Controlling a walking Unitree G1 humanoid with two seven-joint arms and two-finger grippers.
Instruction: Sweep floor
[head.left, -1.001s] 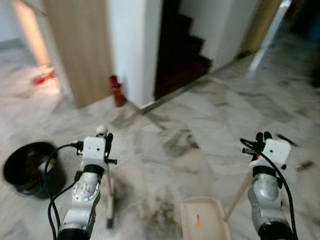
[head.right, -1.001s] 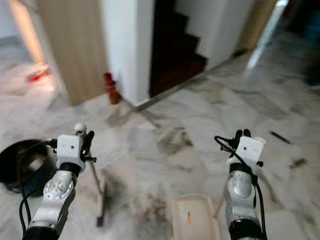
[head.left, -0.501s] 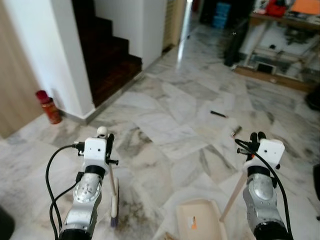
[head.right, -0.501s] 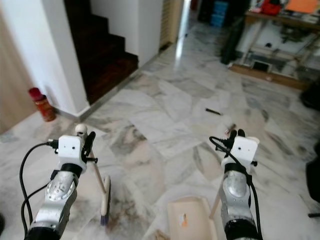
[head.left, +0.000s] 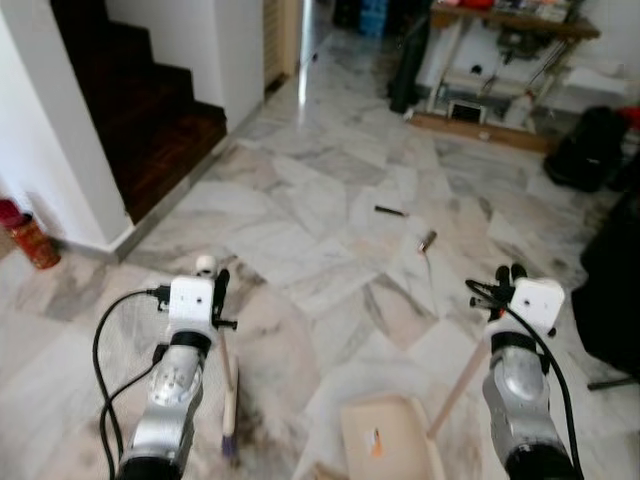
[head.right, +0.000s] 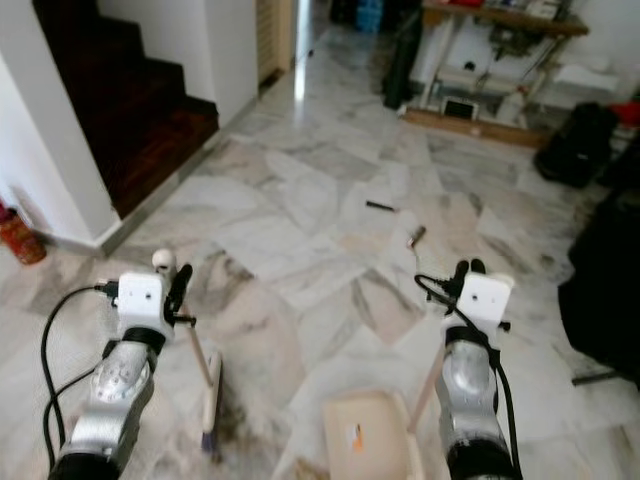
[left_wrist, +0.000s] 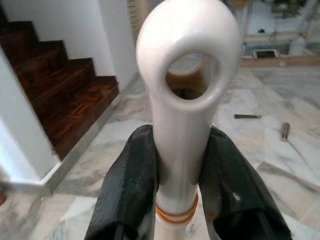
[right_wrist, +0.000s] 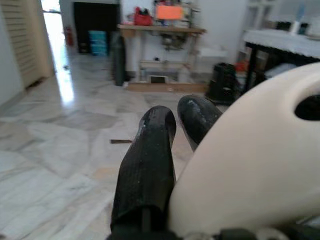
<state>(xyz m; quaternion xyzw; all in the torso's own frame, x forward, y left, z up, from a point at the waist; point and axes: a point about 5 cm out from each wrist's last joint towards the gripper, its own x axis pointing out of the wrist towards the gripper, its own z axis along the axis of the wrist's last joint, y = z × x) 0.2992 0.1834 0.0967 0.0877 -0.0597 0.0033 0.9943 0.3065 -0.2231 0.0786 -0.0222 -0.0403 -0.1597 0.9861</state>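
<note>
Pincer left (left_wrist: 182, 170) is clamped on the white broom handle (left_wrist: 182, 100), just below its hanging loop; the broom head (head.left: 229, 425) rests on the marble floor (head.left: 330, 200) at 7 o'clock. Right pincer (right_wrist: 175, 130) grips the dustpan handle (head.left: 458, 385), fingers nearly together, dustpan (head.left: 385, 450) at 6 o'clock.

Silver arms, white wrist boxes, black cables.
</note>
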